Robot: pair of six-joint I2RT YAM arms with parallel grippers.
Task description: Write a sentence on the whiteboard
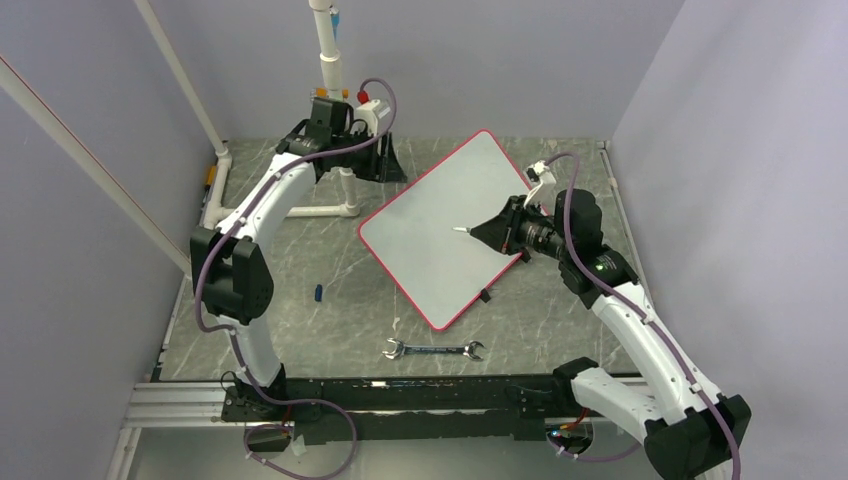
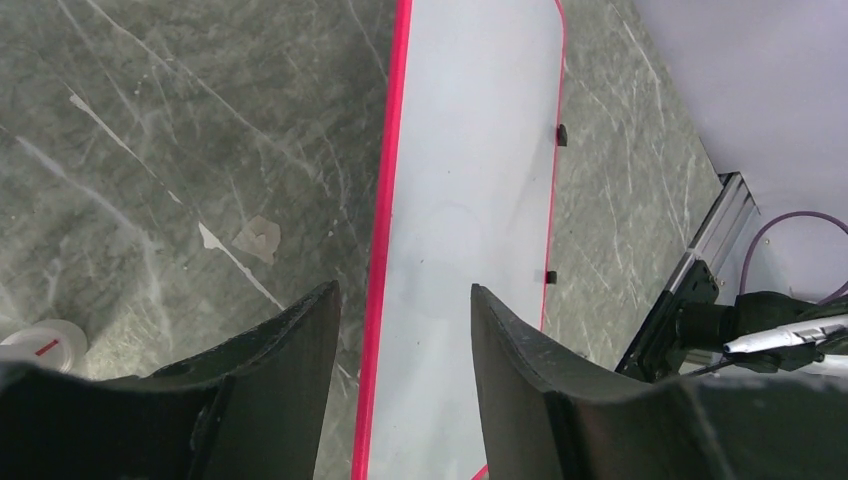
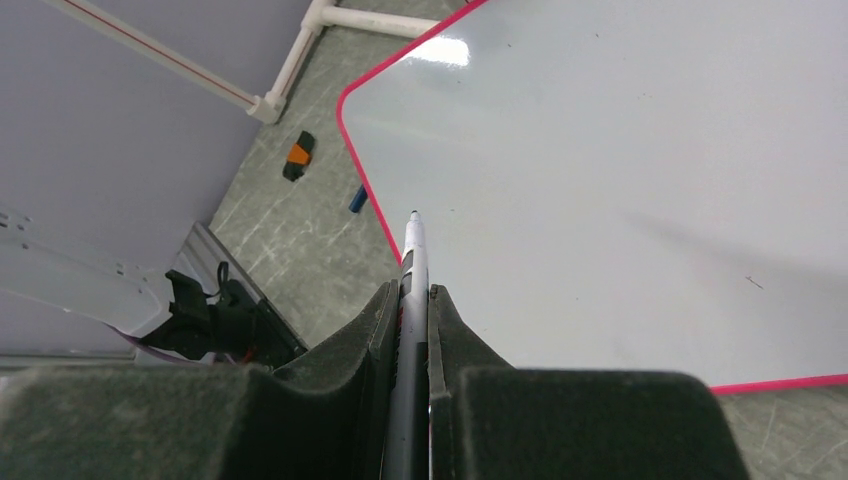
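The whiteboard (image 1: pixel 435 235) lies tilted on the marble table, a white face with a red-pink rim. The sentence is out of view; the face reads blank in every view. My right gripper (image 1: pixel 497 232) hovers over the board's right half, shut on a grey marker (image 3: pixel 413 245) whose tip (image 1: pixel 461 230) points toward the board's middle. In the right wrist view the right gripper (image 3: pixel 413 290) clamps the barrel tightly. My left gripper (image 1: pixel 388 165) hangs beyond the board's far-left edge. In the left wrist view the left gripper (image 2: pixel 402 290) is open and empty, and the whiteboard (image 2: pixel 470 200) shows past it.
A steel wrench (image 1: pixel 433 350) lies near the front edge, and a blue cap (image 1: pixel 318 292) sits left of the board. A white pipe frame (image 1: pixel 330 210) stands at the back left. Small black clips (image 2: pixel 561 134) sit on the board's rim. An orange-black piece (image 3: pixel 297 153) lies by the wall.
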